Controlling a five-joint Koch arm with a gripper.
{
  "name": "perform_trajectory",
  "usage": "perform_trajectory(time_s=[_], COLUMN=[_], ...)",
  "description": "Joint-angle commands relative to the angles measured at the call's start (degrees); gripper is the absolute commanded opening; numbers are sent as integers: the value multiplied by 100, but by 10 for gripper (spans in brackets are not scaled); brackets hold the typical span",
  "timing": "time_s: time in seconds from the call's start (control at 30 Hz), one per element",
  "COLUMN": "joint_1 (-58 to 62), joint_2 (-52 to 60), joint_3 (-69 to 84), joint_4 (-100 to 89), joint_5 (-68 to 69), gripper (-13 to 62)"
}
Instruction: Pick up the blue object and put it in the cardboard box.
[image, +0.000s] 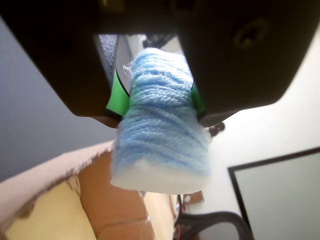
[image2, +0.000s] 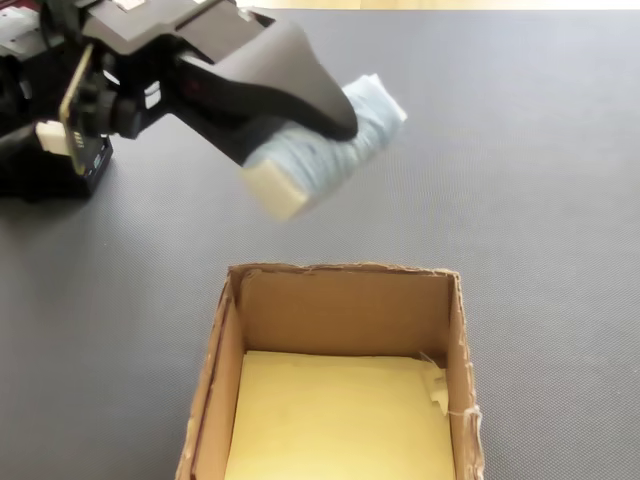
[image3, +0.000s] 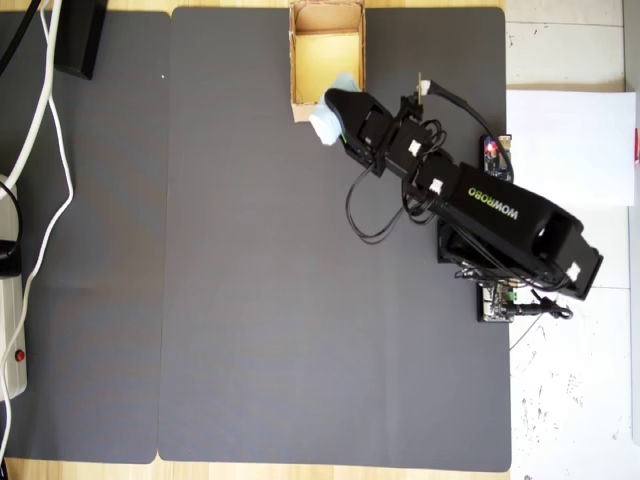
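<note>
Clamped around the blue object (image: 161, 125), the end effector (image: 160, 102) holds it by the middle, with one green-lined jaw pressing on each side in the wrist view, so both ends of the roll stay free. This grip at the waist probably keeps the soft yarn from slipping out, since the wrapping bulges above and below the jaws.

In the fixed view the blue object (image2: 325, 155) hangs in the air, tilted, with its pale end pointing down and to the left, just beyond the far wall of the cardboard box (image2: 340, 270). The box stands open, its flaps upright and the yellowish floor bare (nothing lies inside it).

In the overhead view the arm (image3: 480, 205) reaches from the right side of the gray mat (image3: 250, 300) on the counter, and the roll (image3: 326, 122) sits over the box's corner (image3: 300, 110), not yet over the floor. I judge that the carrying step is almost finished: the roll needs to come further over the opening before release, otherwise it may hit the rim and fall outside.
</note>
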Motion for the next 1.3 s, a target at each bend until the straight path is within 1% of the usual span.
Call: perform_trajectory(time_s=[0.0, 0.2, 0.3, 0.33, 0.37, 0.4, 0.6, 0.67, 0.7, 0.83, 0.87, 0.93, 1.13, 1.27], joint_1=[70, 633, 729, 747, 765, 800, 861, 870, 888, 905, 914, 914, 914, 615], joint_2=[-35, -914, -1020, -1055, -1063, -1063, -1063, -1063, -1063, -1063, -1055, -1046, -870, -571], joint_3=[-668, -1547, -1661, -1723, -1802, -1819, -1907, -1907, -1907, -1916, -1925, -1942, -1925, -1811], joint_4=[-527, -290, -35, 123, 360, 448, 958, 1037, 1107, 1107, 1213, 1301, 1415, 1503], joint_5=[0, 9, 9, 18, 18, 26, 53, 44, 44, 35, 26, 26, 26, 44], gripper=[106, 107, 120, 159, 181, 185, 265, 270, 292, 294, 314, 325, 326, 325])
